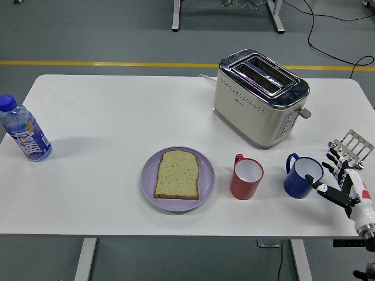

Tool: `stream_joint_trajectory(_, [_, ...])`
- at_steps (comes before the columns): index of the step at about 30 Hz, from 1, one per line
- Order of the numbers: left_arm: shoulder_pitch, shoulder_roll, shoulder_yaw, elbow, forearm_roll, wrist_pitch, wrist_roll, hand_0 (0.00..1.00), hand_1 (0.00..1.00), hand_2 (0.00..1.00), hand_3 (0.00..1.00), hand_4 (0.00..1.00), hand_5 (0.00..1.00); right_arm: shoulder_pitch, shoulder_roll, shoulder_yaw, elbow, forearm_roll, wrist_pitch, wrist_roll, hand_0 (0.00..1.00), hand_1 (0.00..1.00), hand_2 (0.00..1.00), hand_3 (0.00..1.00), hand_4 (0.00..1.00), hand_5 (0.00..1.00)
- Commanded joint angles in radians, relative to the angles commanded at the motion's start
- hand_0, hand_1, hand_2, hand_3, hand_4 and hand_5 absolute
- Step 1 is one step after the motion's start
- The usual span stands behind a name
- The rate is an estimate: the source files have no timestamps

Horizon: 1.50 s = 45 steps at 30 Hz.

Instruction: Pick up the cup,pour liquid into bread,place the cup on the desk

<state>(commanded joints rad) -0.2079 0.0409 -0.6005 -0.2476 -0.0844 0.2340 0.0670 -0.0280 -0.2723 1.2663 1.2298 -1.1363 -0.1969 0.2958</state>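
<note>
The white table (pixel 117 117) stands on a grey floor with a yellow line. Taking the plate (pixel 149 186) as landmark: the toaster (pixel 261 96) is behind it to the right, the bottle (pixel 24 130) far left, the bread (pixel 177 174) on it, the red cup (pixel 245 178) just right, the blue cup (pixel 303 175) further right. The right hand (pixel 340 178), fingers spread wide and empty, is just beside the blue cup. No cup is lifted yet; picking, pouring and placing all remain.

the bottle (pixel 24 133) label carries print too small to read; nothing else is legible.
</note>
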Motion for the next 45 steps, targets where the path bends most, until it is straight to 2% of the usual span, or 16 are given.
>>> stream_joint_trajectory(24, [-0.007,0.004,0.001,-0.001,-0.001,0.001,-0.001,0.690,0.756,0.773,0.611,0.396,0.998,0.045,0.006,-0.061,-0.085,-0.035,-0.008,0.017,0.998,0.878,0.966,0.998,0.961,0.215])
stream_joint_trajectory(45, [-0.009,0.006,-0.006,-0.003,0.009,0.006,0.003,0.690,0.756,0.773,0.611,0.396,0.998,0.089,0.032,-0.074,-0.135,-0.028,-0.014,0.015,0.998,0.861,0.954,0.998,0.972,0.216])
